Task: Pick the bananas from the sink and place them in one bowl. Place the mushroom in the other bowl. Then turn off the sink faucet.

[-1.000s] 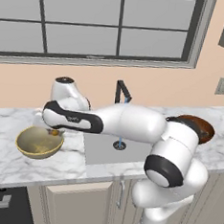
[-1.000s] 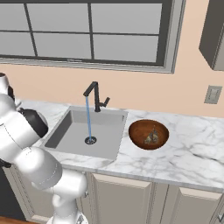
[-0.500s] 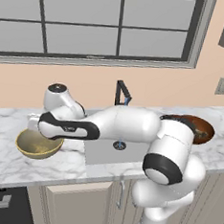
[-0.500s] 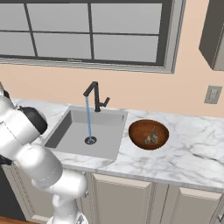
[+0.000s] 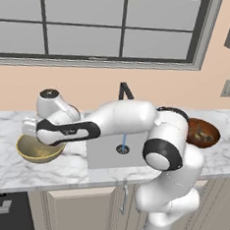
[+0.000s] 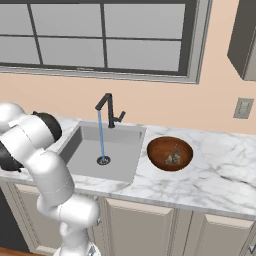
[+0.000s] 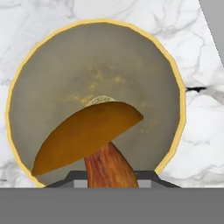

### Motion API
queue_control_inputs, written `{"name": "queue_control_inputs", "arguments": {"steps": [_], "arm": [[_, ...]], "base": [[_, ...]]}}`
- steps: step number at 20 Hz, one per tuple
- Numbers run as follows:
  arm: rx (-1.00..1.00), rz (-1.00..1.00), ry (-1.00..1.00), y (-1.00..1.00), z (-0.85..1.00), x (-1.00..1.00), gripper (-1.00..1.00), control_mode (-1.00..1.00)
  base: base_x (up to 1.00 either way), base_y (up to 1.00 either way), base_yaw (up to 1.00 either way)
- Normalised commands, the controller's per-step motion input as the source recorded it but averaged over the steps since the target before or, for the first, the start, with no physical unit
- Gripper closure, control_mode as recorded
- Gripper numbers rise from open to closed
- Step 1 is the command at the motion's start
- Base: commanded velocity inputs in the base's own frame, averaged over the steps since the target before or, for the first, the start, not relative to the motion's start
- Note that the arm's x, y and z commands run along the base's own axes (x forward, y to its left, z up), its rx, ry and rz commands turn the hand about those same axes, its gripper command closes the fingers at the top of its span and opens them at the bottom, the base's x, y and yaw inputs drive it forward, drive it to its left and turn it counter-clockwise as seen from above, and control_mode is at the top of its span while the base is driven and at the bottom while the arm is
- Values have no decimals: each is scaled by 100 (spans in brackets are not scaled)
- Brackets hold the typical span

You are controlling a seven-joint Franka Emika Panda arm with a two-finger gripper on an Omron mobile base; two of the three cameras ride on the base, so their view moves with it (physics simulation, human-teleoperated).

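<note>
Gripper (image 7: 111, 181) is clamped on the mushroom's (image 7: 94, 133) stem, cap pointing away from the hand and down toward the yellow-olive bowl (image 7: 173, 78). That bowl lies directly beneath it, on the marble counter (image 5: 3, 169) left of the sink (image 6: 107, 152).

Mushroom (image 7: 89, 135) stem base behind claw

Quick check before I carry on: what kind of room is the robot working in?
A rendered home kitchen, it seems: a sink set in a marble counter, a black faucet running water, cabinet doors below, and a window above.
</note>
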Motion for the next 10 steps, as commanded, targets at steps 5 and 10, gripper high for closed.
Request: {"name": "queue_control_inputs", "arguments": {"steps": [5, 10], "arm": [[-8, -18, 0, 24, -19, 20, 100, -100], [-5, -21, 1, 10, -23, 29, 100, -100]], "base": [[0, 0, 0], [0, 0, 0]]}}
